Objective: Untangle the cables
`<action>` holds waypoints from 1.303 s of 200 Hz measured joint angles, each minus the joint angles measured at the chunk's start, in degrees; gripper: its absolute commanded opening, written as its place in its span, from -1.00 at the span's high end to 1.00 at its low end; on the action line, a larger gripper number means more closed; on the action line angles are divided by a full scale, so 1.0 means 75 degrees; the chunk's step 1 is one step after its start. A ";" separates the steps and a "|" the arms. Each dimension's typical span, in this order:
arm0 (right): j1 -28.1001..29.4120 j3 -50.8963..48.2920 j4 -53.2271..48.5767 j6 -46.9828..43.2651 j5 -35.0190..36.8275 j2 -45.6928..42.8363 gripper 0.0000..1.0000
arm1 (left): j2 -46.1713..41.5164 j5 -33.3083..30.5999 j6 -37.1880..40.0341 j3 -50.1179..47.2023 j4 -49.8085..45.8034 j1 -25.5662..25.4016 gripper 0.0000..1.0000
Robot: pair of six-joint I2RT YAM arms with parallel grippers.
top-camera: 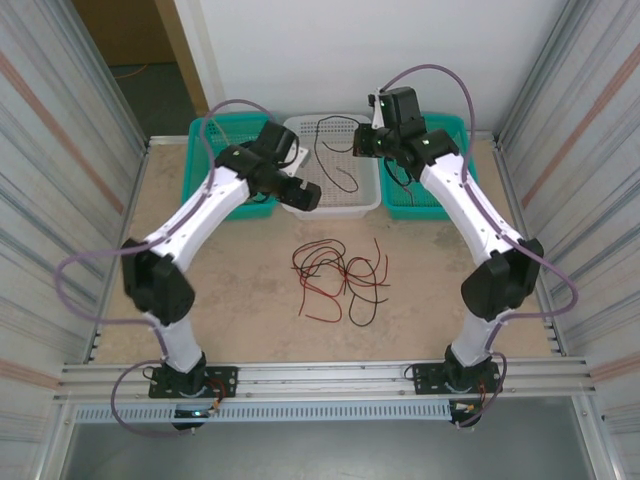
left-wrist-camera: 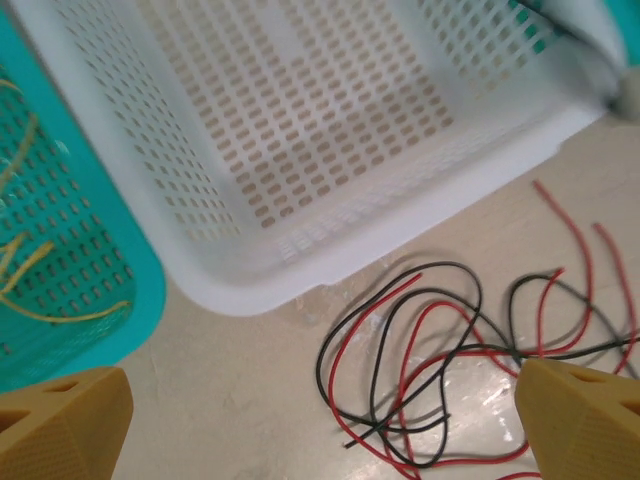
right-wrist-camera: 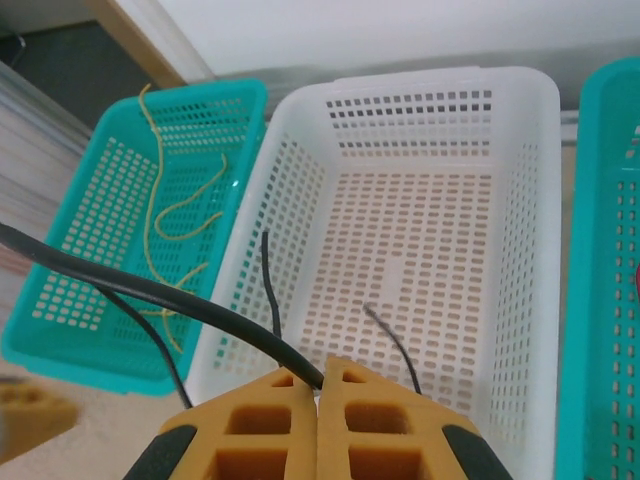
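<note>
A tangle of red and black cables (top-camera: pixel 340 278) lies on the table in front of the baskets. My right gripper (top-camera: pixel 362 142) hangs over the white basket (top-camera: pixel 335 208), shut on a black cable (right-wrist-camera: pixel 200 305) that comes out at the left of the fingertips; thin black ends dangle into the basket. My left gripper (top-camera: pixel 308 196) hovers at the white basket's near edge, its jaws wide open with nothing between them. In the left wrist view the tangle (left-wrist-camera: pixel 430 345) lies on the table just beyond the left gripper (left-wrist-camera: pixel 320 390).
A teal basket (top-camera: pixel 192 170) left of the white one holds pale yellow cables (right-wrist-camera: pixel 165 220). Another teal basket (top-camera: pixel 430 212) stands on the right, under the right arm. Corrugated metal walls close in both sides of the table.
</note>
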 measured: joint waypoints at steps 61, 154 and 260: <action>-0.0239 0.1268 -0.0912 0.0323 -0.0058 0.1781 -0.21 | -0.3442 -0.1475 -0.0093 -0.3270 0.2180 -0.0924 -0.91; 0.0842 -0.2180 -0.0947 0.0411 0.0568 -0.1177 -0.29 | -0.4272 -0.0044 -0.2127 -0.5858 0.2530 0.0052 -0.34; 0.1472 -0.7297 -0.1244 0.2987 0.1524 -0.4074 -0.30 | -0.3995 0.0845 -0.2774 -0.6621 0.3025 -0.0446 -0.11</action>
